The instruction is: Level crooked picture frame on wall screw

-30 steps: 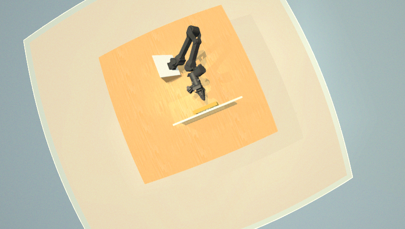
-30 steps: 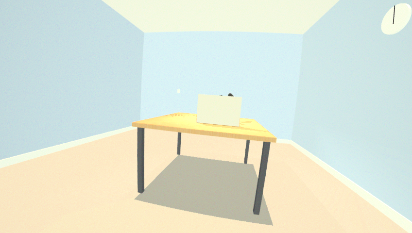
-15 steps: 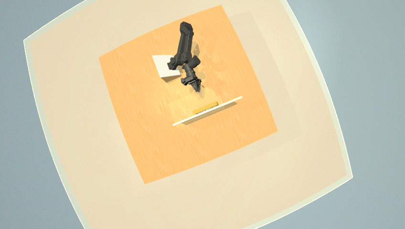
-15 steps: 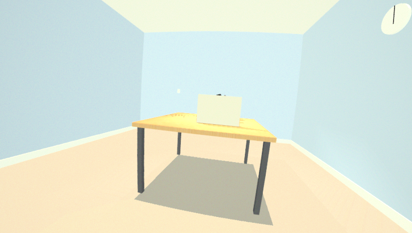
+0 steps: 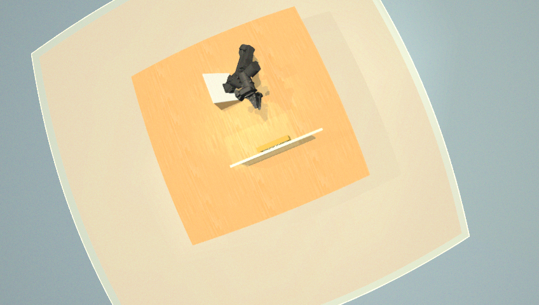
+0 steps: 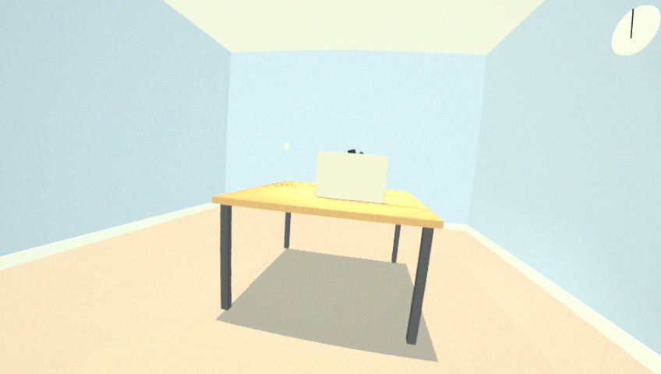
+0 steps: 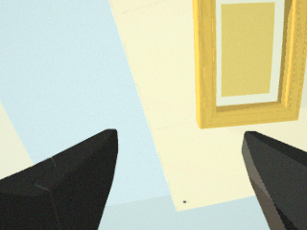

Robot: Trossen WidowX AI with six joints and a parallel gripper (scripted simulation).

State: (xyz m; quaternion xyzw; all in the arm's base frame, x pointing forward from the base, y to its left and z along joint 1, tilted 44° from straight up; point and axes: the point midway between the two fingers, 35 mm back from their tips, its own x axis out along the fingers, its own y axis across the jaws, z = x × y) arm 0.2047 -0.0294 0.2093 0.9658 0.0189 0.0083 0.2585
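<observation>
The yellow picture frame (image 5: pixel 272 143) (image 7: pixel 207 72) hangs on the near face of the pale upright panel (image 5: pixel 309 134) (image 6: pixel 351 178) (image 7: pixel 158 101). In the wrist view its lower left corner shows, and its sides do not run parallel to the panel's edges; perspective makes the exact tilt hard to tell. The screw and the notched strip are hidden. My gripper (image 5: pixel 259 107) (image 7: pixel 180 140) is open with nothing between the fingers. It stands back from the panel in the top view. In the wrist view the right fingertip appears just below the frame's lower rail.
A white block (image 5: pixel 216 87) stands beside and partly under the arm on the wooden table (image 5: pixel 170 150) (image 6: pixel 259 198). In the exterior view the panel's back hides the frame and nearly all of the arm. A small dark dot (image 7: pixel 184 201) marks the panel's lower corner.
</observation>
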